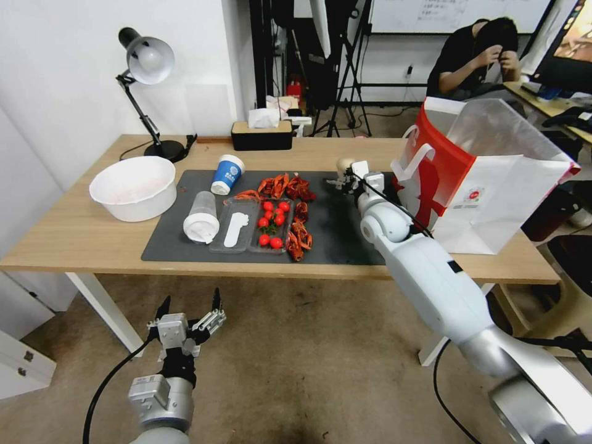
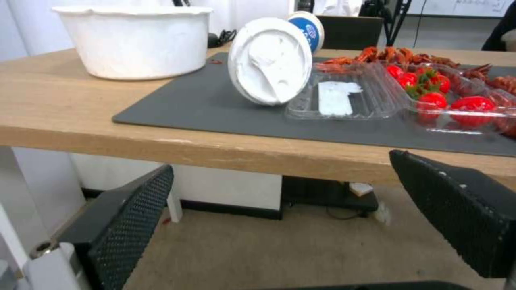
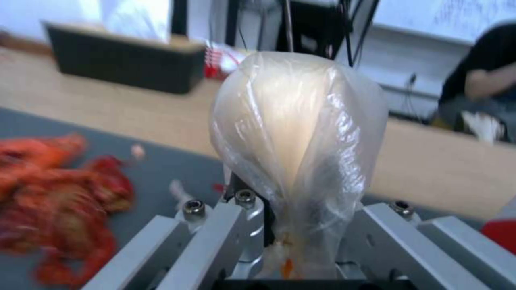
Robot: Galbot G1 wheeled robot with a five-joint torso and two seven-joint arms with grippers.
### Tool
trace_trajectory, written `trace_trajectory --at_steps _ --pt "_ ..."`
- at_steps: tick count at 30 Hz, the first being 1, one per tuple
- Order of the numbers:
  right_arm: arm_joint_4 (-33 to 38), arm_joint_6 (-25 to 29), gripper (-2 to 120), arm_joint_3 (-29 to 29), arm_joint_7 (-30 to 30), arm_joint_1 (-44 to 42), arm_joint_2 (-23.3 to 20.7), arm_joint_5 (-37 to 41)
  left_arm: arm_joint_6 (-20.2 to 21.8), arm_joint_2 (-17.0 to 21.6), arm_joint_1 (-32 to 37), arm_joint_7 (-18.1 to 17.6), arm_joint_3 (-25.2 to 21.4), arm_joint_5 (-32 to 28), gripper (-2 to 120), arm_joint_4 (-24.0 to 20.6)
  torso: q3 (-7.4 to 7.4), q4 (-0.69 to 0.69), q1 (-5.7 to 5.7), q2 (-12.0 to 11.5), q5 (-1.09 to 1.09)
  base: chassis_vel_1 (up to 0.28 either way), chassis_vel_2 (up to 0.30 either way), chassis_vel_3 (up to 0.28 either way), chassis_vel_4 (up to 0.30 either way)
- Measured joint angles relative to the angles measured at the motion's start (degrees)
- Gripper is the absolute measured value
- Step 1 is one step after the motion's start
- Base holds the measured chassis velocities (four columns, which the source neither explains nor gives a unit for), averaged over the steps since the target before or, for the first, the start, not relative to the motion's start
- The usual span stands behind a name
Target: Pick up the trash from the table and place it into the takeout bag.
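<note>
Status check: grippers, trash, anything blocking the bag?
Right gripper shut on plastic wad, above mat beside takeout bag. Left gripper open, below table edge. Path to bag looks clear.

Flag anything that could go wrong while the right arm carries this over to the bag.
The right gripper pinches only the thin neck of the pale plastic-wrapped wad, so it might slip out. The takeout bag leans, and a nudge to its rim could tip it. The crayfish shells lie close by on the mat.
</note>
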Motion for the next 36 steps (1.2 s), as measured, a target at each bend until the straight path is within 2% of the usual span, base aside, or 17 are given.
trace_trajectory --at_steps 1,2,4,6,9,11,17,25,33,34,36 --pt "3.1 -0.03 7 0.49 -0.01 -0.98 -0.81 -0.09 -0.01 -0.03 0.14 0.0 -0.04 0.06 100 -0.14 0.0 -0.01 0.0 0.0 0.0 0.0 0.0 0.0 0.0" --pt "3.1 -0.03 7 0.49 -0.01 -0.98 -0.81 -0.09 -0.01 -0.03 0.14 0.0 -0.04 0.06 100 -0.14 0.0 -0.01 0.0 0.0 0.0 0.0 0.0 0.0 0.0" --pt "9.94 -0.2 7 2.18 0.01 -3.19 -2.89 -0.15 -0.13 -0.16 0.42 -0.06 -0.13 0.21 100 -0.25 -0.01 0.0 -0.01 0.01 -0.01 0.0 0.0 0.0 0.0" --pt "11.56 -0.25 7 2.72 0.01 -3.69 -3.45 -0.15 -0.2 -0.19 0.47 -0.06 -0.13 0.26 100 -0.25 -0.01 0.0 -0.01 0.0 -0.01 0.0 0.0 0.0 0.0" --pt "17.86 -0.44 7 5.85 0.22 -5.32 -6.22 0.27 -0.64 -0.31 0.55 -0.07 -0.1 0.36 100 -0.13 0.0 -0.01 -0.01 0.0 0.0 0.0 0.0 0.0 0.0" --pt "19.06 -0.47 7 6.81 0.39 -5.59 -6.8 0.62 -0.69 -0.33 0.54 -0.08 -0.09 0.36 100 -0.1 0.0 0.0 -0.01 0.0 0.01 0.0 0.0 0.0 0.0" --pt "25.87 -0.88 7 15.36 4.23 -5.85 -11.83 5.45 -0.73 -0.34 0.13 -0.07 -0.03 0.36 100 0.35 -0.01 -0.01 -0.01 0.0 0.01 0.0 0.0 0.0 0.0" --pt "25.03 -4.44 7 19.9 9.48 -2.7 -17.01 11.16 -0.73 -0.44 -0.09 -0.05 0.2 0.36 100 0.75 0.0 0.0 -0.01 0.0 0.0 0.0 0.0 0.0 0.0" --pt "22.86 -6.16 9 21.21 11.26 -2.52 -18.34 12.45 -0.73 -0.44 -0.04 0.0 0.09 0.34 100 0.65 0.01 0.0 -0.01 0.0 0.01 0.0 0.0 0.0 0.0" --pt "22.59 -6.66 17 21.45 11.27 -2.53 -18.51 12.52 -0.73 -0.41 -0.02 0.0 0.02 0.32 100 0.63 0.0 0.0 -0.01 0.0 0.0 0.0 0.0 0.0 0.0" --pt "22.35 -7.03 25 21.64 11.34 -2.51 -18.63 12.55 -0.73 -0.39 0.0 0.0 -0.02 0.3 100 0.63 0.0 0.0 -0.01 0.0 0.0 0.0 0.0 0.0 0.0"
